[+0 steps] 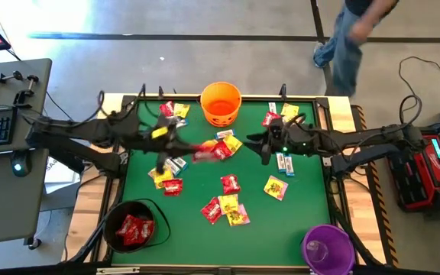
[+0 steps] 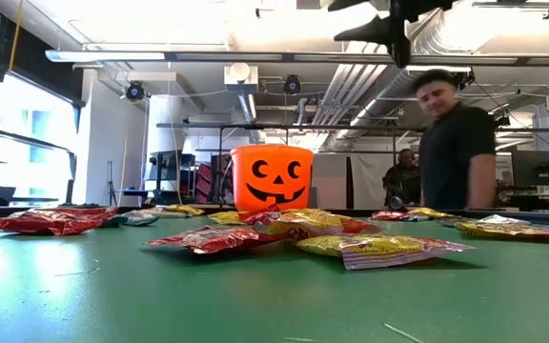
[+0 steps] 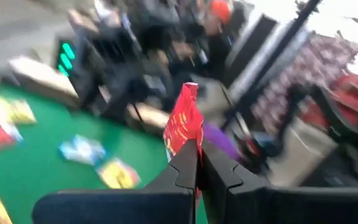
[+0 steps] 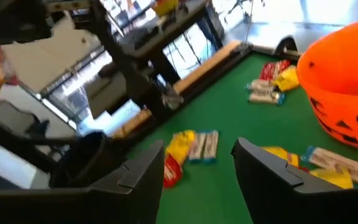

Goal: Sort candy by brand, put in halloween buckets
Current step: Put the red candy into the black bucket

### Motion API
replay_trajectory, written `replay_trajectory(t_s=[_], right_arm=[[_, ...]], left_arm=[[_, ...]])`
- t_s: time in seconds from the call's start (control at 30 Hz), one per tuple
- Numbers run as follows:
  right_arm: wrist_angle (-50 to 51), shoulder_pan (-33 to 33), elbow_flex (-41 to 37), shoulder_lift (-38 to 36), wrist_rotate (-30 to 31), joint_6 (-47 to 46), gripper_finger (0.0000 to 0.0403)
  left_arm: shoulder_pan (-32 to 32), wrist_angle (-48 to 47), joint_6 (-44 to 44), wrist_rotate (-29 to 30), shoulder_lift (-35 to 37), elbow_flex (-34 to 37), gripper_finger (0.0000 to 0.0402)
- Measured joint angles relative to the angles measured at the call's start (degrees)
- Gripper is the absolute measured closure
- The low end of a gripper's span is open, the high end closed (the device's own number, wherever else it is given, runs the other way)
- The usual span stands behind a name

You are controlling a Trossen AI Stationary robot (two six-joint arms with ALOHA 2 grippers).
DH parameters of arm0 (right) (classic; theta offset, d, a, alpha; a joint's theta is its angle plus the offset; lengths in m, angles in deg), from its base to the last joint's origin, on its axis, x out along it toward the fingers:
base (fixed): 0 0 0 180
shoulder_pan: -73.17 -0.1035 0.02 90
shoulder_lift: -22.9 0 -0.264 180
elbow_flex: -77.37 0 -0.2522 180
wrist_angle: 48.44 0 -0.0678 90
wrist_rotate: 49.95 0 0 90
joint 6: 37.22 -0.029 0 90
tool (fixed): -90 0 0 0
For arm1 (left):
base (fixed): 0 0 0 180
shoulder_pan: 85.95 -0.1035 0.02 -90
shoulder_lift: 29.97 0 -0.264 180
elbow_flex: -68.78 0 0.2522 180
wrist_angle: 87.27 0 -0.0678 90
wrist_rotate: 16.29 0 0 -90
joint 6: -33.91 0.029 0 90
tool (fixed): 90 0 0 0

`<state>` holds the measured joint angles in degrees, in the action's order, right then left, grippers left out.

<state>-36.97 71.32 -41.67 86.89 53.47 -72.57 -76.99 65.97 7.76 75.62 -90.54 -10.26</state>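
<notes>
Candy packet (image 3: 184, 121), red, pinched upright in left gripper (image 3: 199, 163).

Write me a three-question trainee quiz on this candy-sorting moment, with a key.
1. True or false: the left gripper is shut on a red packet.
2. Which bucket already holds red candy? A) orange bucket B) black bucket C) purple bucket
3. Fill in: the right gripper is open and holds ____.

Key: 1 true; 2 B; 3 nothing.
</notes>
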Motion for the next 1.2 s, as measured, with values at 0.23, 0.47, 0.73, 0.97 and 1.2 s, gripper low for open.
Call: replay_trajectory(t_s=[0.23,0.47,0.73,0.97,1.2], right_arm=[[5.2,-1.3,0.0,0.0,2.5,-0.3,0.0259],[4.3,-1.3,0.0,0.0,5.7,-2.2,0.0274],[4.4,-1.3,0.0,0.0,7.9,-5.1,0.0274],[4.4,-1.3,0.0,0.0,7.9,-5.1,0.0274],[4.5,-1.2,0.0,0.0,7.6,-3.6,0.0274]], left_arm=[[11.0,-18.3,-11.8,-4.3,5.8,0.0,0.0401],[24.9,-33.5,-24.8,-7.7,8.5,0.0,0.0401],[38.4,-45.2,-38.1,-5.5,6.3,0.0,0.0401],[42.4,-50.0,-39.8,-3.2,-2.0,0.0,0.0401],[43.4,-49.3,-39.4,-3.1,-10.2,0.0,0.0401]])
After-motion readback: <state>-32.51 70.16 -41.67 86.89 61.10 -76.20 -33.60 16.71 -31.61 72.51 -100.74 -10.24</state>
